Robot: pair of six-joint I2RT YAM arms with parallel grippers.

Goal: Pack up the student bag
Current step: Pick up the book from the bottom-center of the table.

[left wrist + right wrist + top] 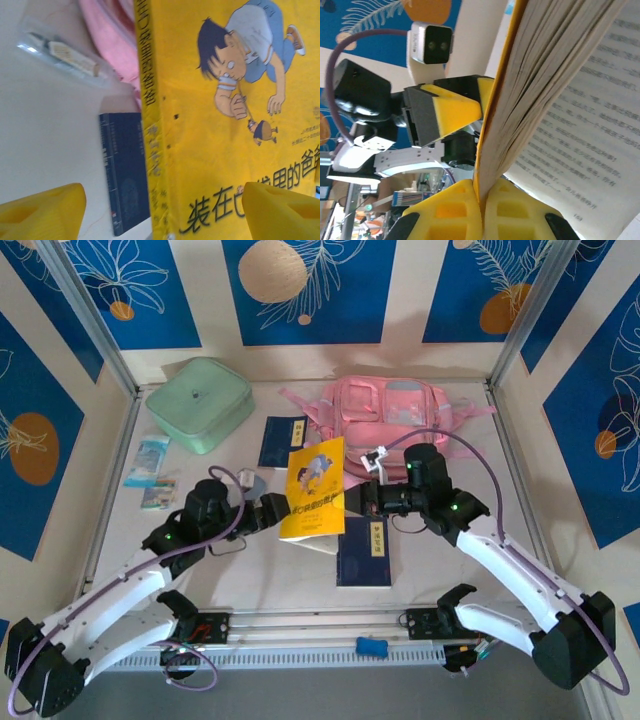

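The pink student bag (390,410) lies at the back of the table, and its pink fabric (110,40) also shows in the left wrist view. A yellow book with a cartoon cover (313,488) stands upright between the arms. My right gripper (482,200) is shut on its right edge, pinching the cover and pages (555,75). In the top view the right gripper (362,502) is at the book's right side. My left gripper (280,512) is at the book's left side, open. Its yellow fingers (42,210) stand wide apart with the book's spine (150,125) between them.
A mint green zip case (200,400) sits at the back left. One dark blue book (283,440) lies behind the yellow one, another (365,550) in front of it. Small packets (150,460) lie at the left. Metal frame posts (100,330) border the table.
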